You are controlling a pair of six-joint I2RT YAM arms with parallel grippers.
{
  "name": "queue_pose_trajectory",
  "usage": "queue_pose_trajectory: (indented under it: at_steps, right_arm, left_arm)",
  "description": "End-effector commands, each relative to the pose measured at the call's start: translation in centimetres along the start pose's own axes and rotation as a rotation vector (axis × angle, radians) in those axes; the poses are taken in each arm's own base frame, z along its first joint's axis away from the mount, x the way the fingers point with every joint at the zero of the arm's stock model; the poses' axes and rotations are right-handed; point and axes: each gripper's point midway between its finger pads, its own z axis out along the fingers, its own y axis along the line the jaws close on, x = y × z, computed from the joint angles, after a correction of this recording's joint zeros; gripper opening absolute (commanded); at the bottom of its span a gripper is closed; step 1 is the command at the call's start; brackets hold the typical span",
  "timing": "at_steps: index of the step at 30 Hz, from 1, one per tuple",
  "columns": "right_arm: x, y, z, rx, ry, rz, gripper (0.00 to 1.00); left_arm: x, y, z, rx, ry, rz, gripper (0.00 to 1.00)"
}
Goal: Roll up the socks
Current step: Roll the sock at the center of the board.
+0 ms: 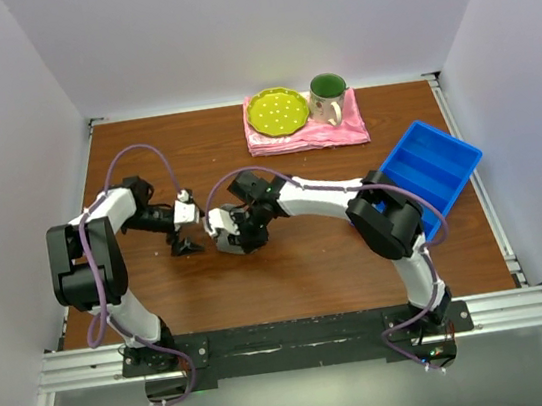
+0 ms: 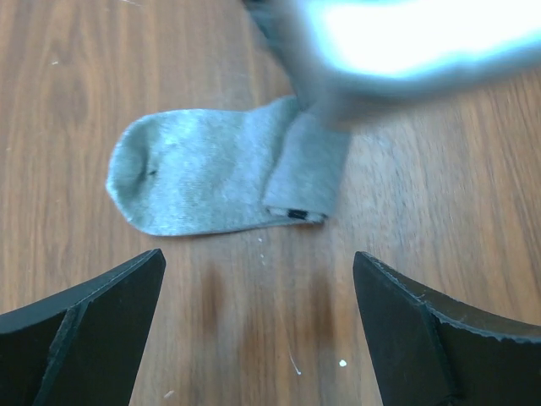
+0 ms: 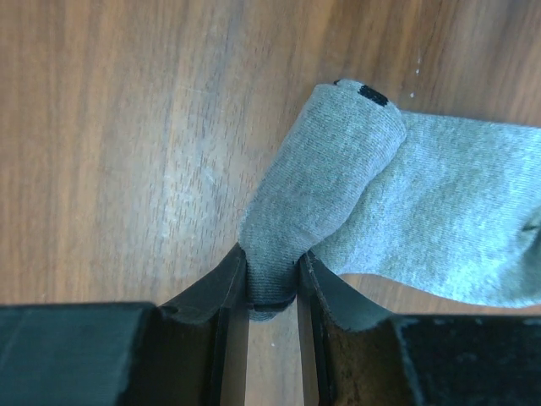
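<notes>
One grey sock (image 2: pixel 211 173) is in view. It lies on the table (image 1: pixel 311 268), near the middle, between the two grippers. Its toe end lies flat, and the other end is turned over into a short roll (image 2: pixel 308 173) — how many turns, I cannot tell. One small dark mark shows at the edge of the roll.

The right gripper (image 3: pixel 270 262) is clamped on the roll. Its two fingers press the fabric from both sides, and the knit is a thick bunch between them. The roll stands up a little from the flat part of the sock. In the top view this gripper covers most of the sock.

The left gripper (image 2: pixel 258 262) has its two fingers wide apart and holds nothing. It is near the long side of the sock and does not touch it.

At the far edge of the table lies one pink cloth (image 1: pixel 342 132). On it stand one yellow-green plate (image 1: pixel 276 111) and, just beside it, one mug (image 1: pixel 328 97) — white outside, green inside. One blue bin (image 1: pixel 428 169) sits at the right edge, turned at an angle, partly behind the right arm.
</notes>
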Motion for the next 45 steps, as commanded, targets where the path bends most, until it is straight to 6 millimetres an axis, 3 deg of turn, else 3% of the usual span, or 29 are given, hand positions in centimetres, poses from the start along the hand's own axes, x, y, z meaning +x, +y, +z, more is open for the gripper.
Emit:
queue_pose_trajectory:
  at_steps: [1,11,15,24,27,35,41,45]
  right_arm:
    - [4.3,3.1,-0.1,-0.223,0.114,0.159,0.0]
    - [4.3,3.1,-0.3,-0.352,0.114,0.221,0.0]
    - [3.7,2.7,-0.2,-0.348,0.094,0.222,0.0]
    - [3.7,2.8,0.0,-0.349,0.083,0.235,0.0]
    - [3.7,2.9,0.0,-0.353,0.079,0.239,0.0]
    - [3.8,3.0,0.1,-0.361,0.07,0.256,0.0]
    - [3.9,3.0,0.1,-0.356,0.065,0.264,0.0]
    - [4.1,2.9,0.0,-0.338,0.067,0.264,0.0]
  left_arm:
    - [-0.3,-0.3,-0.3,0.013,0.009,0.148,0.98]
    - [0.7,-1.1,0.1,0.033,0.075,0.197,0.96]
    - [1.2,-0.3,0.3,0.026,0.102,0.188,0.96]
    - [1.4,3.1,0.8,-0.017,0.137,0.214,0.97]
    - [1.4,3.8,2.0,-0.028,0.159,0.255,0.96]
    - [-0.3,5.6,2.7,-0.122,0.098,0.307,0.96]
    - [-1.5,7.5,2.3,-0.16,0.05,0.218,0.95]
    - [-1.2,8.5,3.0,-0.102,-0.002,0.056,0.94]
